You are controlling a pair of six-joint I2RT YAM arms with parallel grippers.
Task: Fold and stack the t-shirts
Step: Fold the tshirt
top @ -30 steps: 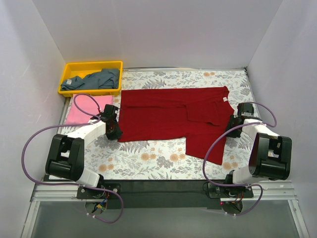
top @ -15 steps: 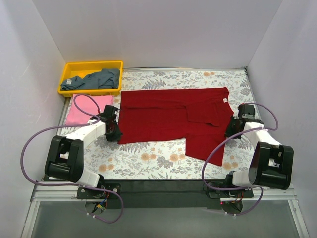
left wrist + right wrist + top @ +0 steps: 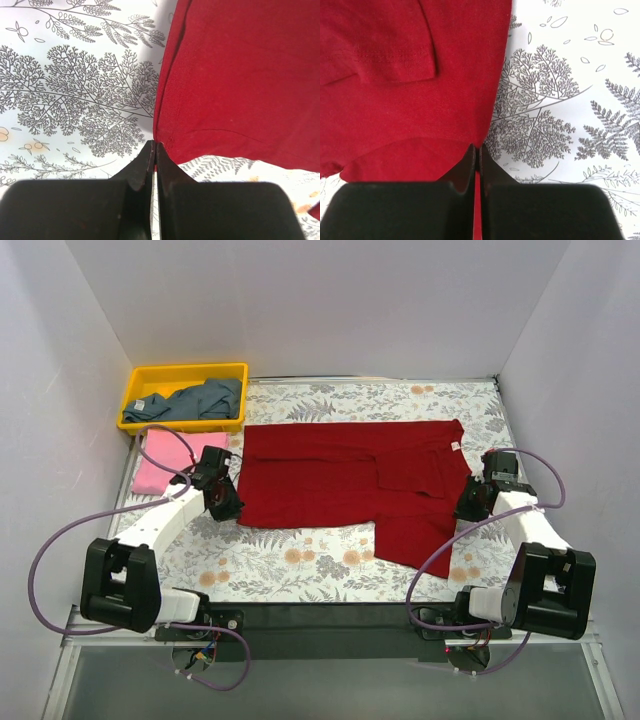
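The large dark red t-shirt (image 3: 340, 475) lies spread across the middle of the table. My left gripper (image 3: 232, 510) is shut on its near left corner (image 3: 165, 134). My right gripper (image 3: 468, 510) is shut on the shirt's right edge (image 3: 485, 135), beside a folded-over sleeve (image 3: 380, 45). A pink t-shirt (image 3: 170, 455) lies flat at the left, partly under my left arm. A blue-grey t-shirt (image 3: 195, 400) is bunched in the yellow bin (image 3: 140, 385).
The table has a floral cloth (image 3: 300, 560). The yellow bin stands at the back left corner. White walls close in the left, back and right sides. Purple cables loop off both arms.
Both grippers have risen a little with the red shirt's side edges. The lower right flap of the shirt has shifted slightly.
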